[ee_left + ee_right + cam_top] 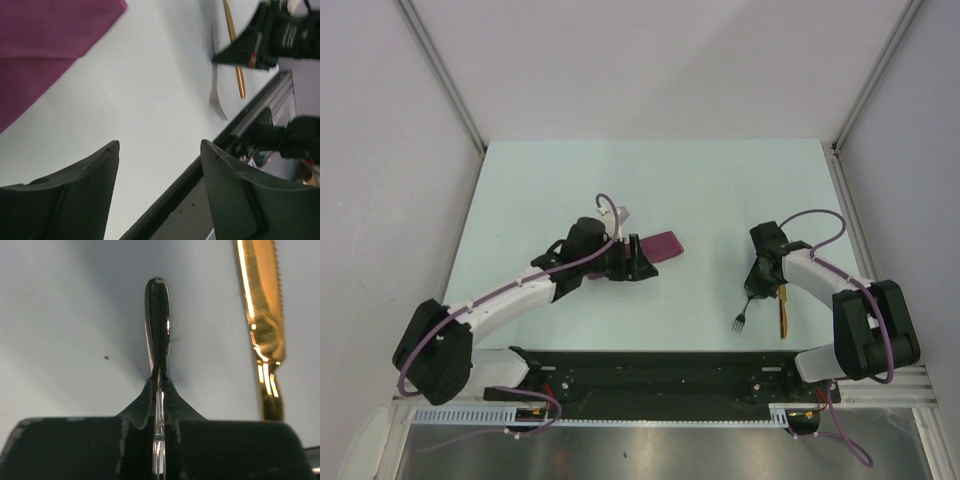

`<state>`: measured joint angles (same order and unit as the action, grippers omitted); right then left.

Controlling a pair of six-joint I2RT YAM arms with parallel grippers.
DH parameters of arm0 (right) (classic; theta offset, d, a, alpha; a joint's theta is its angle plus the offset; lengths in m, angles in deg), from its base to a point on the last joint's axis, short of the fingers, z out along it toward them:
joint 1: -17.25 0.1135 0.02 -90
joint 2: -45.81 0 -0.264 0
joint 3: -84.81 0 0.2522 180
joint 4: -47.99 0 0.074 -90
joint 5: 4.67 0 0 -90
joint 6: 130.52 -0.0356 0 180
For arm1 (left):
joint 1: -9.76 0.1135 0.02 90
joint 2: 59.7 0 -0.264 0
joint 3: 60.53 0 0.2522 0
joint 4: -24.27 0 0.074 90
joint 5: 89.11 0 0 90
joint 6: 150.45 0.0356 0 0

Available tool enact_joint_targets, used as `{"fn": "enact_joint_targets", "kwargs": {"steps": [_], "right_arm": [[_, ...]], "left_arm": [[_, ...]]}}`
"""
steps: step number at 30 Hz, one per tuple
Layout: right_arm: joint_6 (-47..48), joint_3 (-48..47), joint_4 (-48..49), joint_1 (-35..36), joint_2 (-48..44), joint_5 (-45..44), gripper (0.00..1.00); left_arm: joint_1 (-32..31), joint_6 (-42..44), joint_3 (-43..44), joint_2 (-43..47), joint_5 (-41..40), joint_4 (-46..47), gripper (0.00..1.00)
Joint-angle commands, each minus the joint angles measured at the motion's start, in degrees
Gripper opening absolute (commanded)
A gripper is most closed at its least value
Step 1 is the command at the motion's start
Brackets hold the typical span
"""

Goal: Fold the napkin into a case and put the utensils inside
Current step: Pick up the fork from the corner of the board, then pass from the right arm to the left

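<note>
Case [666, 243] lies folded flat on the surface [720, 190], a small plum oblong. Fold looks done and nothing is in it yet.

Left claw [642, 256] is moving just beside the case, on the arm-base side, jaws wide with nothing between. Probably on its way over to the fork.

Fork [742, 315] is well right of the case. Right claw [754, 290] is pinched tight on its handle, tines toward the arm bases. Holding it by the handle probably leaves an end free to slide into the case.

Knife [783, 315] lies just beyond the fork, on the side away from the case, and is not gripped.

Top view gives the layout but not the grip. Right wrist view shows the jaws shut on the thin handle edge-on, the handle tip poking past them, and the knife's serrated edge. Left wrist view shows only bare surface between its fingers [75, 195], with the case off to one side. Cannot tell whether the fork is off the surface.
</note>
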<state>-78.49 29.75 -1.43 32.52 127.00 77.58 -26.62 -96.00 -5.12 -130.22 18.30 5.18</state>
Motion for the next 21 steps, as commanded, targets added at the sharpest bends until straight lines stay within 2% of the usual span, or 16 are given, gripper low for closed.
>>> {"fn": "enact_joint_targets", "kwargs": {"steps": [1,3,6,11,14,21], "right_arm": [[-7.89,0.27,12.01,0.29,3.01,7.56,0.00],[-9.74,-0.62,14.72,-0.50,3.80,14.04,0.00],[-11.77,-1.33,17.29,-1.20,4.15,17.24,0.00],[-17.03,1.30,20.89,-1.73,1.26,19.18,0.00],[-20.10,2.45,23.34,-2.08,-0.76,20.04,0.00],[-24.24,4.82,24.50,-0.77,-4.10,19.26,0.00]], "left_arm": [[-2.37,0.22,-0.86,-5.76,13.07,11.99,0.74],[-5.61,-0.22,-0.78,-8.30,13.00,15.94,0.76],[-9.14,-3.29,-0.09,-14.45,15.89,23.86,0.80],[-11.43,-6.28,3.87,-23.85,15.55,21.50,0.84],[-12.39,-8.21,4.85,-26.41,15.03,21.75,0.84],[-13.28,-11.21,6.51,-29.40,13.53,24.05,0.78]]}}
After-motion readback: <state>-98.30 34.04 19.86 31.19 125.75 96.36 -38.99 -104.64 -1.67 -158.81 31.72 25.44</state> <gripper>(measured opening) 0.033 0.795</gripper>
